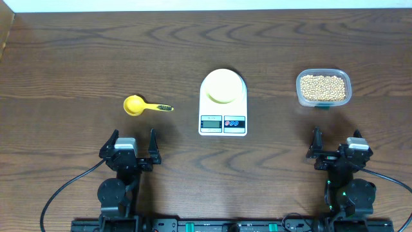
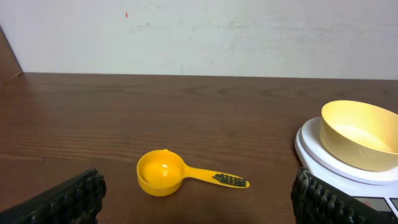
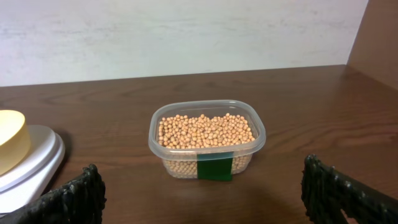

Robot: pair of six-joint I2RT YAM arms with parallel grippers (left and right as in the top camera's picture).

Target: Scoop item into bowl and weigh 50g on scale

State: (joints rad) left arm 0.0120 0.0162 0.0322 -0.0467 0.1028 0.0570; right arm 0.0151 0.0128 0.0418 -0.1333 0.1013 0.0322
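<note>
Yellow scoop (image 1: 140, 105) is laid left of the tabletop's middle, beyond the left gripper (image 1: 133, 140), whose jaws are spread wide. At the middle, the bowl (image 1: 222, 86) is set on the scale (image 1: 223, 122). Toward the right edge, the beans (image 1: 323, 87) are kept in a clear tub (image 1: 298, 89), beyond the right gripper (image 1: 336, 143), likewise spread.

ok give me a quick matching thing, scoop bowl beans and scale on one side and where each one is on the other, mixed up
1. scoop
2. bowl
3. beans
4. scale

a. inside the clear tub
b. sitting on top of the scale
c. lying left of the scale, empty
d. in the middle, between scoop and tub

Pairs: 1-c, 2-b, 3-a, 4-d
</note>
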